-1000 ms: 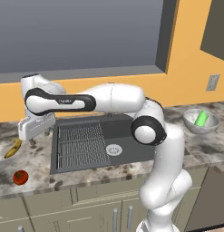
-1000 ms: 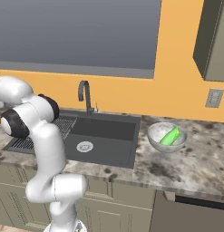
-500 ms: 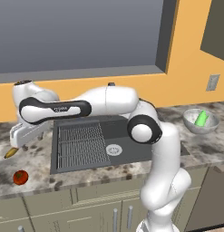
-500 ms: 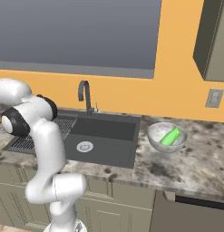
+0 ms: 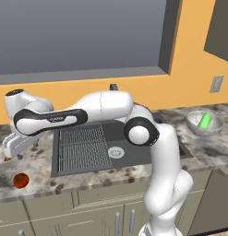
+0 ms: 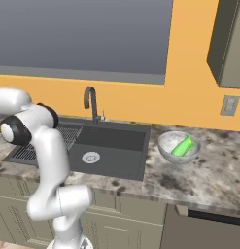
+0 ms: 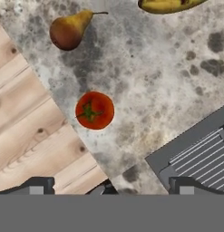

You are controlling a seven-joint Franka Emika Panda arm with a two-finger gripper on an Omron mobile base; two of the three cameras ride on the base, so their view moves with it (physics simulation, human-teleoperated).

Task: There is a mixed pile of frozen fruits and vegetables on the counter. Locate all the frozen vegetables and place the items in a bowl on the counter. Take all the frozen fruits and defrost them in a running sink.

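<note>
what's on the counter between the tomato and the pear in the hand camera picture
Nothing: in the hand view, the stretch between the tomato and the pear is bare speckled counter. The banana lies off to one side, at the frame's edge.

Sink (image 5: 111, 147) is set into the counter (image 6: 199, 180), faucet (image 6: 91, 103) at its rear edge, drain rack (image 5: 83, 146) in its left part. Bowl (image 6: 179, 147) stands on the counter right of the sink; cucumber (image 6: 181, 146) lies in it. Left of the sink, on the counter: tomato (image 7: 94, 110) nearest the front edge, pear (image 7: 68, 30) near it, banana (image 7: 170, 5) apart from both. Floor (image 7: 31, 140) lies beyond that edge.
</note>
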